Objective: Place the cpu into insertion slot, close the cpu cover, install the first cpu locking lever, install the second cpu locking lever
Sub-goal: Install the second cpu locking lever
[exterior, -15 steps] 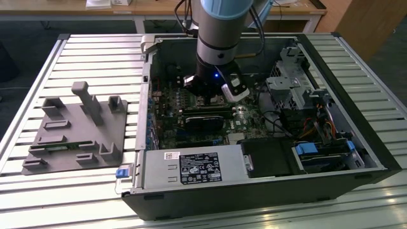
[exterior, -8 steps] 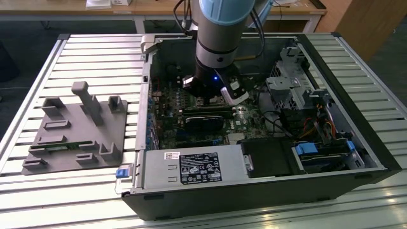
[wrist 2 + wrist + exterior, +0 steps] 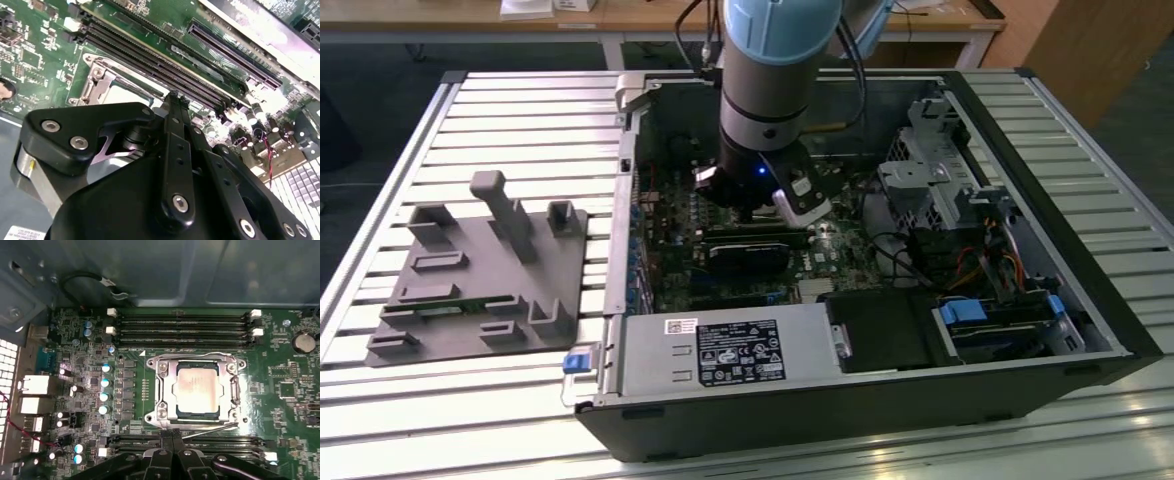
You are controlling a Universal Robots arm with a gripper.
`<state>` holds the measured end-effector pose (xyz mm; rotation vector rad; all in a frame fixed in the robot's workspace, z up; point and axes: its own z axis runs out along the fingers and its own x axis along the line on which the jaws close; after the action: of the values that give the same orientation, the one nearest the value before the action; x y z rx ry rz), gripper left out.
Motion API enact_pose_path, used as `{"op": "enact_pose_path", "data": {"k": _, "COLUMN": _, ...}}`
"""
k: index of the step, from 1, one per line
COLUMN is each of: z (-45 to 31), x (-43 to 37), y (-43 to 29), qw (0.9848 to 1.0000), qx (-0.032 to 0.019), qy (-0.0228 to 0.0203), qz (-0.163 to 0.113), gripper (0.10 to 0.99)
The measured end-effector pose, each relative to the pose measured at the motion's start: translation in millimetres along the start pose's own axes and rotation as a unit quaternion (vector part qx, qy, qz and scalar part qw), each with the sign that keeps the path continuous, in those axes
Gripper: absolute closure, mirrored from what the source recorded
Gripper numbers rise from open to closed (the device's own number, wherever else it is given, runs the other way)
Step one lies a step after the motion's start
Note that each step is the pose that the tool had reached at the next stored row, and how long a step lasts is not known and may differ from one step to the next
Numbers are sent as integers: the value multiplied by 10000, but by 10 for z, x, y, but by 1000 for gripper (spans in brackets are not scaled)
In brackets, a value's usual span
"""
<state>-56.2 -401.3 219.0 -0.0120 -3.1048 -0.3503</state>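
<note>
In the first wrist view the cpu (image 3: 197, 390) lies flat in the insertion slot (image 3: 151, 417), dull grey top up. The cpu cover (image 3: 235, 390) is down around it as a silvery frame. A thin metal lever (image 3: 215, 429) runs along the socket's edge nearest my gripper (image 3: 172, 439), whose black fingers are shut together right beside the lever's end, with nothing seen between them. In the second wrist view the gripper (image 3: 173, 97) hangs just off the socket's corner (image 3: 97, 75), and its body hides much of the cpu (image 3: 127, 92). In the exterior view the gripper (image 3: 761, 215) is down inside the open computer case.
Black memory slots (image 3: 182, 325) flank the socket on two sides. A long black card (image 3: 747, 255) sits just in front of the gripper, with the power supply (image 3: 720, 352) and drive cage (image 3: 947, 170) around it. A grey fixture (image 3: 480, 270) stands on the slatted table at the exterior view's left.
</note>
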Motion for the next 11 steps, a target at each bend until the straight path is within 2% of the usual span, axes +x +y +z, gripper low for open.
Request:
{"op": "enact_pose_path", "data": {"k": 3, "z": 50, "x": 4, "y": -12, "qw": 10000, "qx": -5, "qy": -2, "qz": 9, "gripper": 980}}
{"op": "enact_pose_path", "data": {"k": 7, "z": 54, "x": 19, "y": -46, "qw": 10000, "qx": -75, "qy": -2, "qz": 11, "gripper": 980}}
{"op": "enact_pose_path", "data": {"k": 11, "z": 55, "x": 64, "y": -90, "qw": 9999, "qx": -116, "qy": -2, "qz": 10, "gripper": 980}}
